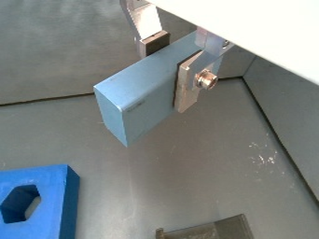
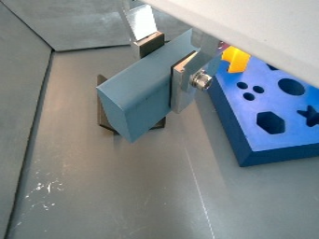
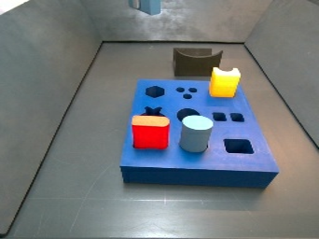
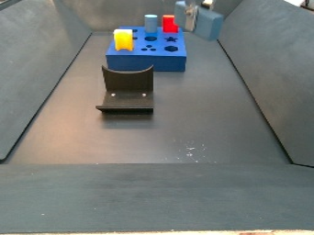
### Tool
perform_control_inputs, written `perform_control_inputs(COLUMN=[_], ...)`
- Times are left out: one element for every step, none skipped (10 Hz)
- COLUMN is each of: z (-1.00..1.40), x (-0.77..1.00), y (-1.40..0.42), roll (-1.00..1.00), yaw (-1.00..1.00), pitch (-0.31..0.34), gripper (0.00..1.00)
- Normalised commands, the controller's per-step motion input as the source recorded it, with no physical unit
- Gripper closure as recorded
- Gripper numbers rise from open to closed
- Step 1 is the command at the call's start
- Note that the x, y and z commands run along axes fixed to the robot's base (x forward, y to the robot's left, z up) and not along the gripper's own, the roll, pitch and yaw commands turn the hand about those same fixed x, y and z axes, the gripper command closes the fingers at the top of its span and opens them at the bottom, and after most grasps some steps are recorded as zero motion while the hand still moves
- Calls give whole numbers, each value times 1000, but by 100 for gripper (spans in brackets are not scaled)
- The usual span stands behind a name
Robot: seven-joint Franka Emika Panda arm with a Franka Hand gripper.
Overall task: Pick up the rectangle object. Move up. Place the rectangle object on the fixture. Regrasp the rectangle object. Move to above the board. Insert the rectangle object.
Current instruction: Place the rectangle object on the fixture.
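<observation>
I have the bar (image 1: 134, 101) clamped in the gripper (image 1: 174, 65), lifted high above the floor. By my read, pick and lift are done; fixture (image 4: 125, 89), regrasp and board (image 3: 200, 166) insertion remain.

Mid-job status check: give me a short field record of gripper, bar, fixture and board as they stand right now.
gripper: shut on the rectangle object, gripper raised off the floor
rectangle object: light blue-grey bar clamped between the silver fingers, touching nothing else
fixture: dark notched bracket on the floor, empty
board: blue slab flat on the floor beyond the fixture
on board: red cube, pale cylinder, yellow block
stage: bar lifted, not yet set on the fixture
</observation>
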Motion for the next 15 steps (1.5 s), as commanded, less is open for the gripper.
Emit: perform_control_inputs(z=[-776,-744,-723,-665,-638,-582,-536,-484,-419,-366,-343,-255,-219,-192,1000], x=[1000,1000,1000,1000,1000,1000,1000,1000,1000,1000,1000,1000,1000,1000,596], y=[-401,-338,-315,-276,-262,-229,-211,-188,-163,-137,-125,-94,-76,-60,943], roll=[-88,-100,-107,-125,-133,-153,-171,-194,-241,-314,-302,-275,-259,-250,-1000], yaw=[-1000,-1000,-1000,-1000,-1000,-1000,-1000,-1000,-1000,-704,-550,-337,-234,-166,150], pitch=[56,57,58,64,66,72,74,81,87,96,87,6,-22,-36,-30], gripper=[100,100,100,100,100,100,100,100,100,100,100,100,100,100,100])
